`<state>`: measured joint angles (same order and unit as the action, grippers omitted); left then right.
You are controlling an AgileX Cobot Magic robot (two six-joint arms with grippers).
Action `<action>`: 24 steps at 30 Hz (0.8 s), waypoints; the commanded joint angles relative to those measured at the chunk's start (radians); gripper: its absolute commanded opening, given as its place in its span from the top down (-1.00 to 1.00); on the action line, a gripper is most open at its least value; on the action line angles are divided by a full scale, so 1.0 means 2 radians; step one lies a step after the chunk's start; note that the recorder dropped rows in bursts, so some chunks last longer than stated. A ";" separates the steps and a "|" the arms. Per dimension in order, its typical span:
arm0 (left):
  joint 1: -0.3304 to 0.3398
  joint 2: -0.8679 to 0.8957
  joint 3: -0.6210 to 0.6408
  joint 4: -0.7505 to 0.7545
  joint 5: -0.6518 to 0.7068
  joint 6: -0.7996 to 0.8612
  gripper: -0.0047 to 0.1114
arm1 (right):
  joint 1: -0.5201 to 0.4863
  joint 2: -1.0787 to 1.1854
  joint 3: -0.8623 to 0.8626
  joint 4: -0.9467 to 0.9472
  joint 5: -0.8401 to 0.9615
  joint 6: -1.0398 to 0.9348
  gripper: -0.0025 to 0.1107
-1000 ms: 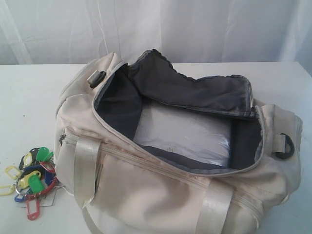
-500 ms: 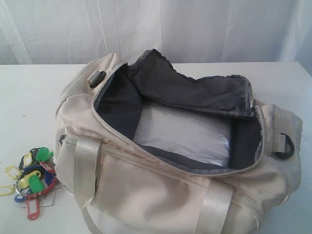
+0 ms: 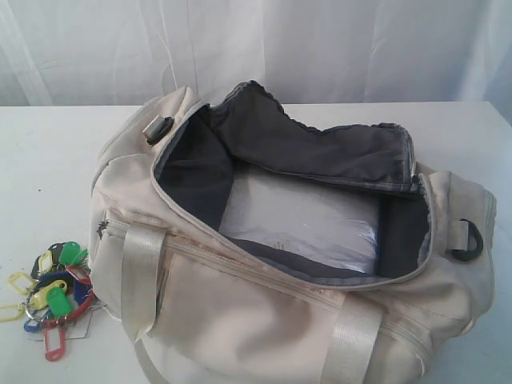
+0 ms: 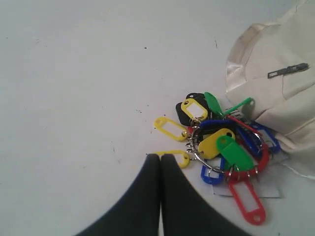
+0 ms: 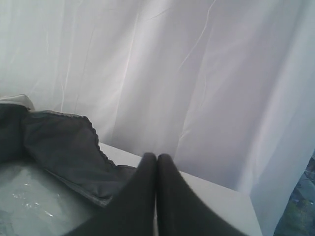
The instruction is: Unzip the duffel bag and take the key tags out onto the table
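Key tags (image 3: 52,292) lie on the table (image 3: 48,160) left of the open duffel bag (image 3: 240,320). Left gripper (image 4: 160,157) and right gripper (image 5: 156,157) are both pressed together, empty.

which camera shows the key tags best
The left wrist view: the bunch of red, green, blue and yellow plastic key tags lies whole and close on the white tabletop. The exterior view shows it small at its edge; the right wrist view shows none.

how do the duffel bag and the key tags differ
The duffel bag is large, cream fabric; the key tags are small plastic in red, green, blue and yellow. The duffel bag lies unzipped and gaping; the key tags lie in a tight bunch. Both rest on the white table.
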<state>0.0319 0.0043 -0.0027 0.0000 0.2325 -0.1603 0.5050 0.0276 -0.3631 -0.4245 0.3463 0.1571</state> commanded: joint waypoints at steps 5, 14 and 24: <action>-0.004 -0.002 0.001 0.000 -0.013 -0.008 0.92 | -0.074 -0.002 0.002 0.002 -0.002 0.002 0.96; -0.004 -0.002 0.001 0.000 -0.012 0.074 0.92 | -0.083 -0.002 0.068 0.002 -0.005 0.002 0.96; -0.005 -0.002 0.001 0.000 -0.013 0.074 0.92 | -0.083 -0.014 0.182 0.002 -0.002 0.002 0.96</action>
<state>0.0319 0.0043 -0.0027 0.0000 0.2063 -0.0162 0.3480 0.0058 -0.0366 -0.4245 0.3403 0.1571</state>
